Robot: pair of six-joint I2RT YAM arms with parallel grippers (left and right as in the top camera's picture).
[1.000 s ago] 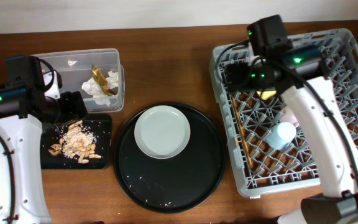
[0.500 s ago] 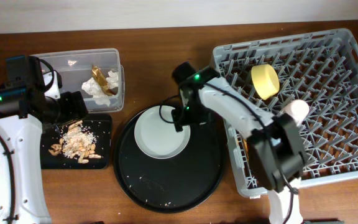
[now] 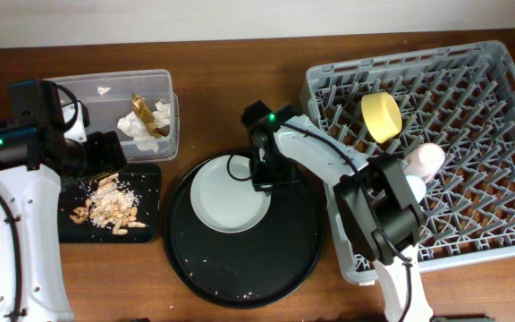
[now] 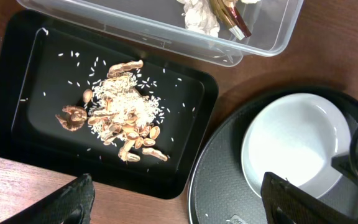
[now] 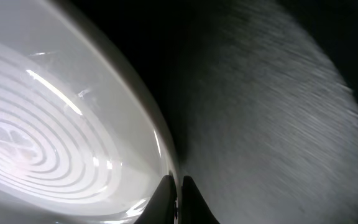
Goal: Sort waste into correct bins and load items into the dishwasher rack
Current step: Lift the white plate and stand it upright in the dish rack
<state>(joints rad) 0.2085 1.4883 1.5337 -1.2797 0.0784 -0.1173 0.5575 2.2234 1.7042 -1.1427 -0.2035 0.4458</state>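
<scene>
The pale grey plate (image 3: 231, 195) lies in the round black tray (image 3: 240, 268). My right gripper (image 3: 265, 177) is shut on the plate's right rim; in the right wrist view its fingertips (image 5: 178, 186) pinch the rim of the plate (image 5: 61, 124). My left gripper (image 3: 105, 156) hangs open and empty over the flat black tray (image 3: 150, 174), which holds food scraps (image 3: 105, 204). The left wrist view shows that gripper (image 4: 185, 202) wide open above the scraps (image 4: 120, 121). Tissue (image 3: 156, 116) and a wrapper (image 3: 141, 112) lie in the clear tub (image 3: 114, 89).
The grey dishwasher rack (image 3: 490, 80) fills the right side, holding a yellow bowl (image 3: 381, 116), a pink cup (image 3: 426, 161) and a blue cup (image 3: 413, 188). My right arm crosses the rack's left wall. The chopsticks are hidden.
My right arm swung left out of the rack to the plate, and its jaws went from open to shut on the plate's rim. The left arm stayed put.
</scene>
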